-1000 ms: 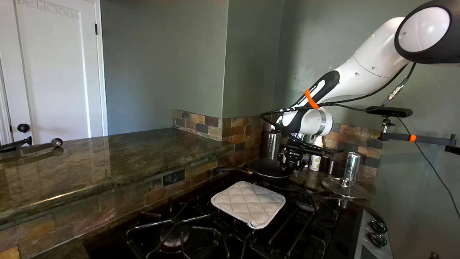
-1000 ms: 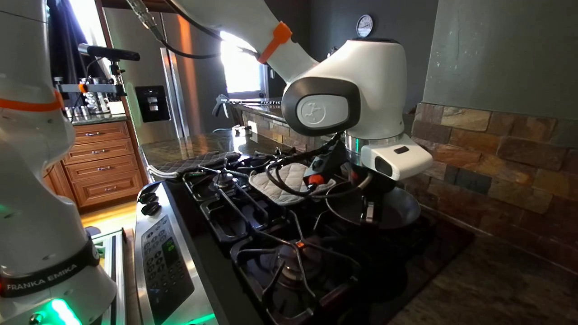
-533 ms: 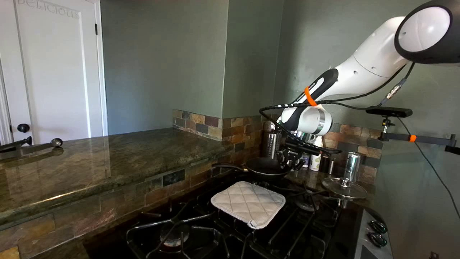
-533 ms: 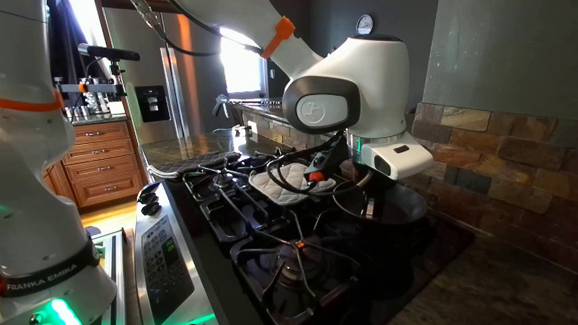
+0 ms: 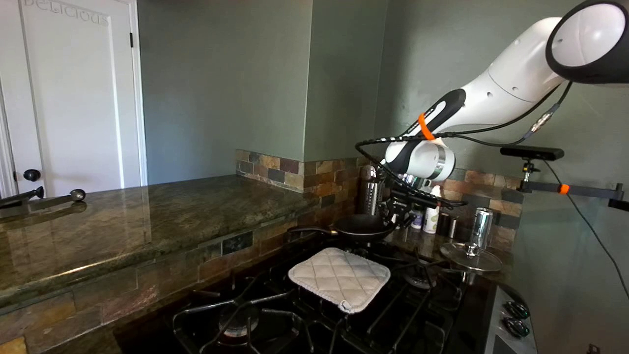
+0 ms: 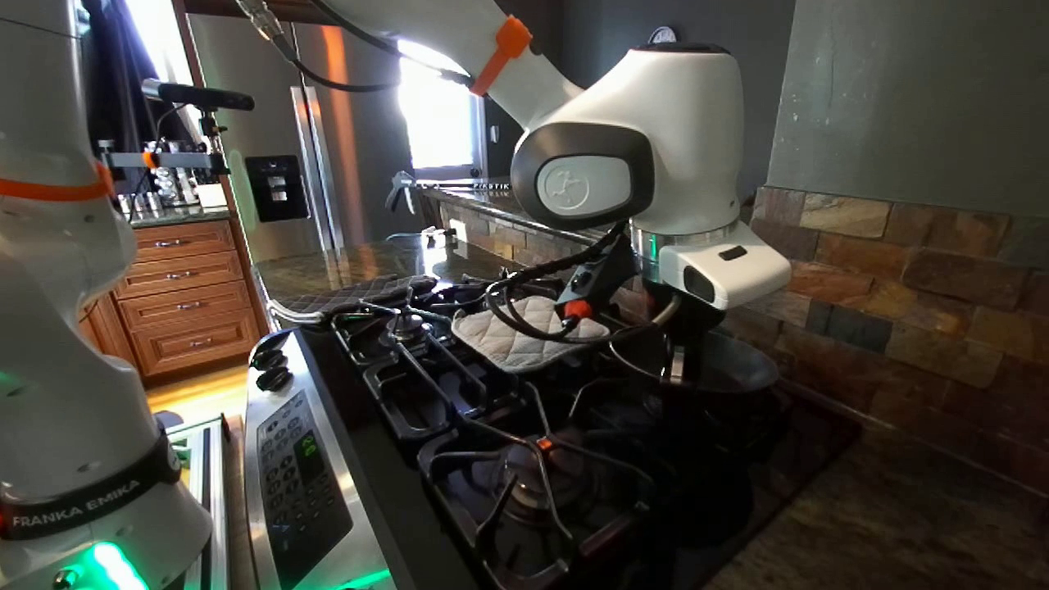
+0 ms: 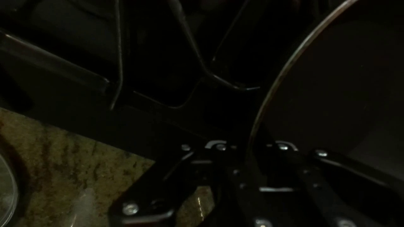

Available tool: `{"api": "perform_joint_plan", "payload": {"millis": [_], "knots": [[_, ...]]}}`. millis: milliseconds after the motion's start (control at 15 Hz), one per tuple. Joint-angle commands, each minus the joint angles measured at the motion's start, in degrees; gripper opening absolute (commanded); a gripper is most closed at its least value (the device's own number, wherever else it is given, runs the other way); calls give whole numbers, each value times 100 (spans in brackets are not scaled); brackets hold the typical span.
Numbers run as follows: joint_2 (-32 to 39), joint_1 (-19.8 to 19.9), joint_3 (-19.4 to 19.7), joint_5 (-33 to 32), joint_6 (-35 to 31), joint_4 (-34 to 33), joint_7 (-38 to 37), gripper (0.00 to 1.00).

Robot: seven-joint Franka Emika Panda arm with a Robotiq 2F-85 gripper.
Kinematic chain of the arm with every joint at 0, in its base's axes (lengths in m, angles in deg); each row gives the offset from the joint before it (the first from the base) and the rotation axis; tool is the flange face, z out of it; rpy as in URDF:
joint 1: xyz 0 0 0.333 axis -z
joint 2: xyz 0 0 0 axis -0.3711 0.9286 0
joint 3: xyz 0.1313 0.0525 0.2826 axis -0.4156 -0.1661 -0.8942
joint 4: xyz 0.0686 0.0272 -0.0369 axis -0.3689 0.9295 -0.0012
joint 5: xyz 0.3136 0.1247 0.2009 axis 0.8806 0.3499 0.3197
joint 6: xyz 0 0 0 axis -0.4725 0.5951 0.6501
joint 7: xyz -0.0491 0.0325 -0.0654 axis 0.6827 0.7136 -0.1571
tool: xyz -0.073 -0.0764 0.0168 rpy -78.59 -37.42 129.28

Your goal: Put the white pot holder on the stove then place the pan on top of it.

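One gripper (image 7: 251, 147) pinched the pan (image 7: 331, 94), cropped in the wrist view, by its rim; only exterior views showed the pot holder (image 5: 340, 279) near the pan.

- Tabletop (image 7: 79, 164): polished stone, mottled brown, bordering the black stove (image 6: 385, 467); from mid-view it shows at eight o'clock in the wrist view.
- White pot holder (image 5: 339, 279): lies flat on the stove in both exterior views; the directions below run from it.
- Glass lid (image 5: 471, 261): in an exterior view, rests on the tabletop near three o'clock, knob (image 5: 471, 250) up.
- Steel canister (image 5: 482, 226): upright just beyond the lid, toward two o'clock.
- White bottle (image 5: 431, 219): upright around two o'clock, farther back, between a small purple-labelled container (image 5: 416, 221) and a dark cylinder (image 5: 443, 225).
- Dark quilted cloth (image 6: 373, 297): in an exterior view, on the tabletop beside the stove, between nine and ten o'clock.
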Motion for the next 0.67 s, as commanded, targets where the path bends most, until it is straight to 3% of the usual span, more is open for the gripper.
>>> {"api": "perform_joint_plan", "payload": {"millis": [0,333,600], "knots": [[-243,-28,-73,98,79,260,-27,3],[-542,-207,-140,-46,42,544,-349,3],[-775,-422,-183,-244,-43,825,-1183,2]]}}
